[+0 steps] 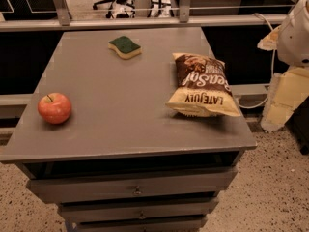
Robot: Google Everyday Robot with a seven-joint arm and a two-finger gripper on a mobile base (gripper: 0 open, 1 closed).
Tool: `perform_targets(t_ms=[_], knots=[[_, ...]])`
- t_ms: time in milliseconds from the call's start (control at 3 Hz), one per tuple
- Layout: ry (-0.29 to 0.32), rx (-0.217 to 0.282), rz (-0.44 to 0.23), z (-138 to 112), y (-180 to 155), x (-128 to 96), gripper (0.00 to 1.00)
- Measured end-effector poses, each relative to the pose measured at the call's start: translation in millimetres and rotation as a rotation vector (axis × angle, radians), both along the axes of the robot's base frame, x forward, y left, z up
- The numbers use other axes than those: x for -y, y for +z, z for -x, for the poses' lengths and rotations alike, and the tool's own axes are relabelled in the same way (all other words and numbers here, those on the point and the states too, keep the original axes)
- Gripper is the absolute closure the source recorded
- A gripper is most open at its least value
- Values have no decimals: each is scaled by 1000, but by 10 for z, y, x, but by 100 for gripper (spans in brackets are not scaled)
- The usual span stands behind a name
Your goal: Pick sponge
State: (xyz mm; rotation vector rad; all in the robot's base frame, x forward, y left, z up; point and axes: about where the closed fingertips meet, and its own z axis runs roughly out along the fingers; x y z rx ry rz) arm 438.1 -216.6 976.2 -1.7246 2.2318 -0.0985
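The sponge [125, 47] has a dark green top over pale yellow foam and lies flat near the far edge of the grey tabletop [120, 105], a little left of centre. Nothing touches it. My arm's white housing [295, 33] shows at the right edge of the view. The pale gripper [282, 100] hangs below it, off the table's right side and higher than the tabletop. It is far to the right of the sponge and nearer to me, and it holds nothing that I can see.
A brown-and-yellow chip bag [203, 85] lies on the right part of the table, between the gripper and the sponge. A red apple [54, 108] sits near the left front. Drawers [137, 190] are below the tabletop. A rail [145, 22] runs behind the table.
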Motion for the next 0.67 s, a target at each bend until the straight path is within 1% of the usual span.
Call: perform_targets(t_ms=[333,667], knots=[[0,0,0,0,1,0,0],[-16,27,-59,-46,17,-47,0]])
